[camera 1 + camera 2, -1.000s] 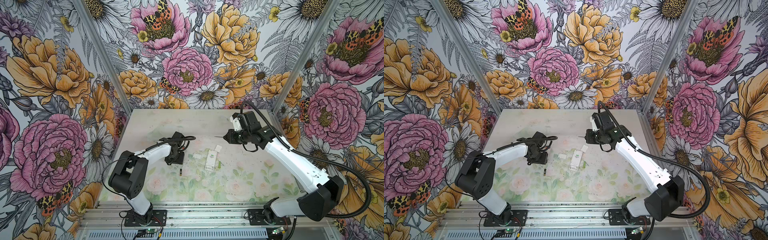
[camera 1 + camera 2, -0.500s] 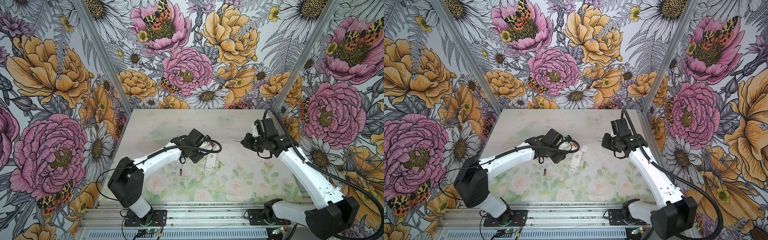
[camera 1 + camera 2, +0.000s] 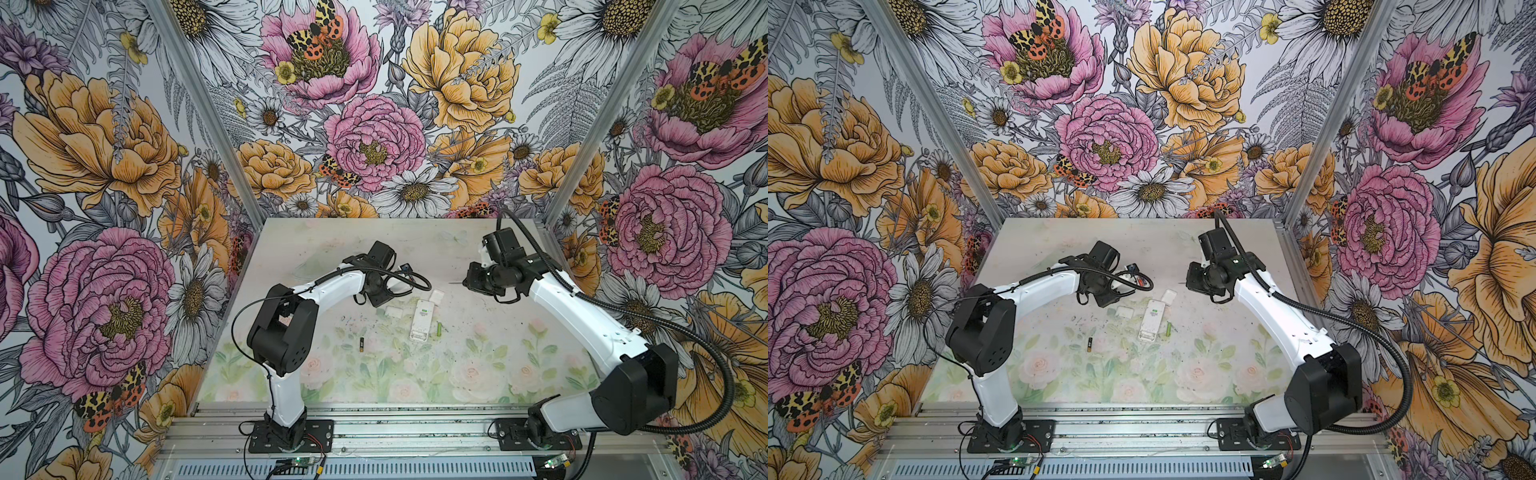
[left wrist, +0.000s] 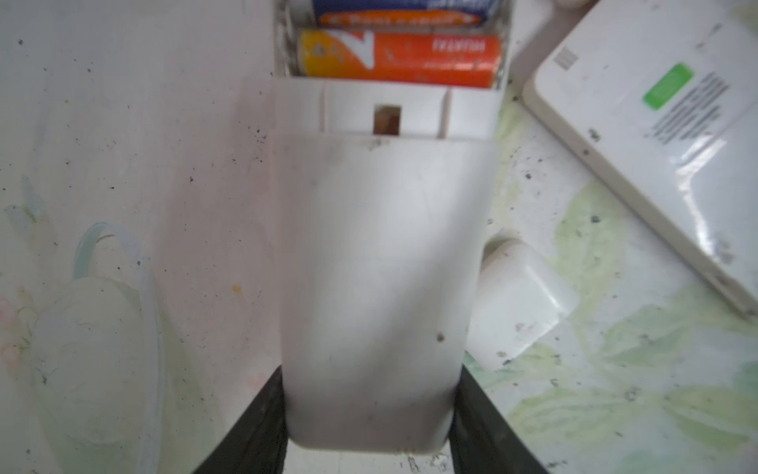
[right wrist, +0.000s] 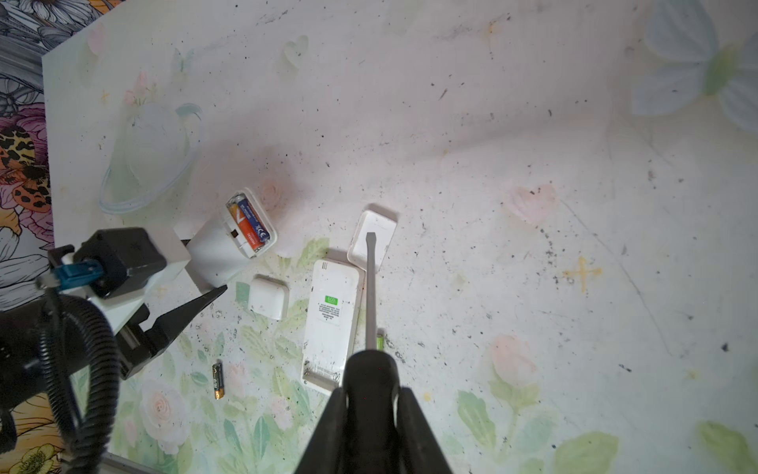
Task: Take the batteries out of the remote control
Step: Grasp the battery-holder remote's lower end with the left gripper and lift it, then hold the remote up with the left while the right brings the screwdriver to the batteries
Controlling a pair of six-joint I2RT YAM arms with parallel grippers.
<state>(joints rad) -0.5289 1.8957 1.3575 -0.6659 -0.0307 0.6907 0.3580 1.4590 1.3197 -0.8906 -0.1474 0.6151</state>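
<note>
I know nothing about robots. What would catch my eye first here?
The huge flowered walls around the table come first. Left of the table's middle, the left gripper clamps a small white remote whose open back shows an orange-red battery. Opposite it, the right gripper holds a screwdriver.

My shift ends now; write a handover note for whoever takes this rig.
Left pincer: shut on the small remote, cover off.
Right pincer: shut on the screwdriver.
Done: long remote lies opened; green battery beside it, black battery nearer the front edge.
To do: orange battery and a second battery beside it sit in the small remote.
</note>
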